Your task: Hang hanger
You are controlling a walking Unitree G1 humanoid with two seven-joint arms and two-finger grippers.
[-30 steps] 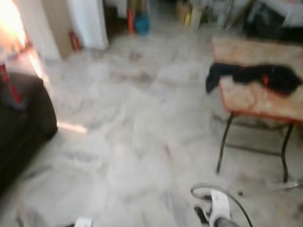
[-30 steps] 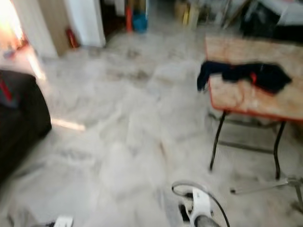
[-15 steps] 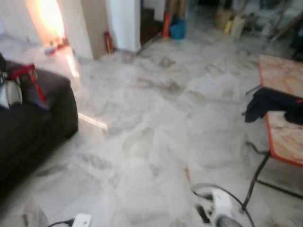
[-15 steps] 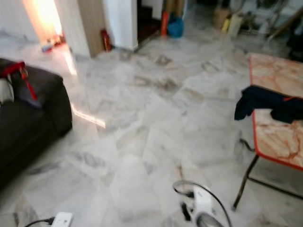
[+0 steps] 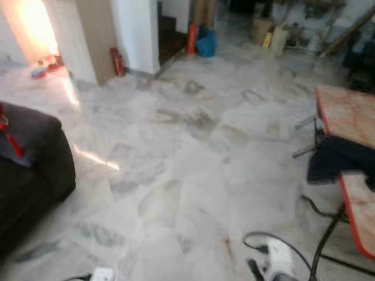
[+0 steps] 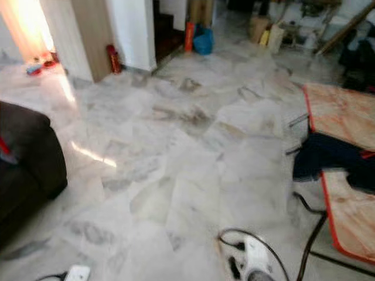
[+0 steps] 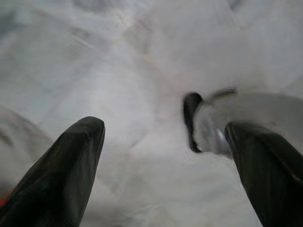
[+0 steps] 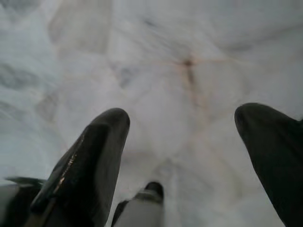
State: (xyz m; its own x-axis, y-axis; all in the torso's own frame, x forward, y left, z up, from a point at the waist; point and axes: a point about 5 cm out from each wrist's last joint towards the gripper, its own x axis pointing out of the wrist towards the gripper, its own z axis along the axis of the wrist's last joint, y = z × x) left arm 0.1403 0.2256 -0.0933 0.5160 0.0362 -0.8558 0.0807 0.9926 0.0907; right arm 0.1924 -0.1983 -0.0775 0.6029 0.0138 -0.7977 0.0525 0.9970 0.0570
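The robot stood on a pale marble floor [image 5: 193, 152], looking forward and down across an open room. One folding table [image 6: 340, 117] with an orange-edged, mottled top stood to its right, and one dark garment [image 6: 328, 158] lay draped across that top, part of it hanging over the near edge. A small red patch showed at the garment's right end, but whether that was the hanger could not be told — no hanger could be made out for certain.

One dark sofa [image 5: 29, 170] sat at the left, with a red strap [image 5: 9, 137] lying on its arm. Further back stood one white pillar [image 5: 135, 32], a small red canister [image 5: 117, 61] at the foot of the brown panel beside it, and one orange item [image 5: 192, 38] next to one blue bag [image 5: 206, 44]. A bright glare filled the doorway at the upper left.

Both arms hung low over the floor. The left gripper [image 7: 165, 156] had its two black fingers [image 7: 71, 165] spread wide with nothing between them; one of the robot's silver feet showed beyond them. The right gripper [image 8: 189, 156] was likewise spread and empty — two fingers [image 8: 90, 161], well apart, over bare marble.
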